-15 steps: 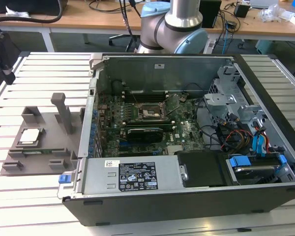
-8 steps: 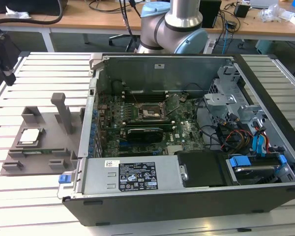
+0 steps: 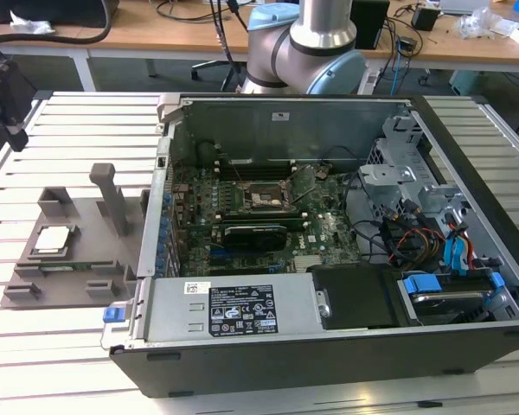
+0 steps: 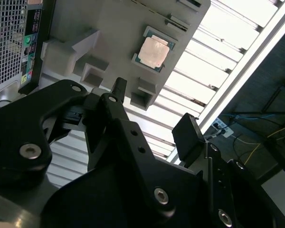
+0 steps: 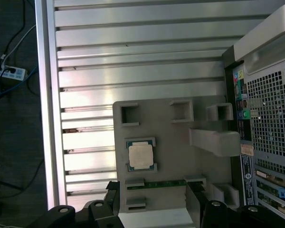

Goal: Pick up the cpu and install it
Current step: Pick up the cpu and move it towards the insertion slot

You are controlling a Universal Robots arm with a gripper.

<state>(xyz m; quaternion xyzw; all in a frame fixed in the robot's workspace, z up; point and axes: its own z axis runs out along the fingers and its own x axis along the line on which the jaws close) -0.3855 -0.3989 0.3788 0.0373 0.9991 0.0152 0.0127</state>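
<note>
Beneath the pincer [image 4: 152, 108], on the slatted metal counter [image 5: 133, 57], sits a grey holder tray [image 5: 180, 156], and the cpu [image 5: 141, 155] lies flat in a square recess of that tray, its silver top plate facing up. The pincer stands wide, its two black fingers [image 4: 187, 135] spread apart with nothing between them, and it touches neither the cpu nor the tray. In both wrist views the cpu shows beyond the fingertips, clear of them, roughly in line with the gap between the two fingers. An upright grey post [image 5: 213, 140] rises from the tray near the cpu's recess, off to one side of the pincer. Further to that same side, just beside the tray, stands an open computer case [image 3: 329, 346] with its perforated rear panel toward the tray. Inside the case lies the green motherboard [image 3: 329, 233] with its black socket frame [image 3: 261, 201], well apart from the pincer and from the cpu
</note>
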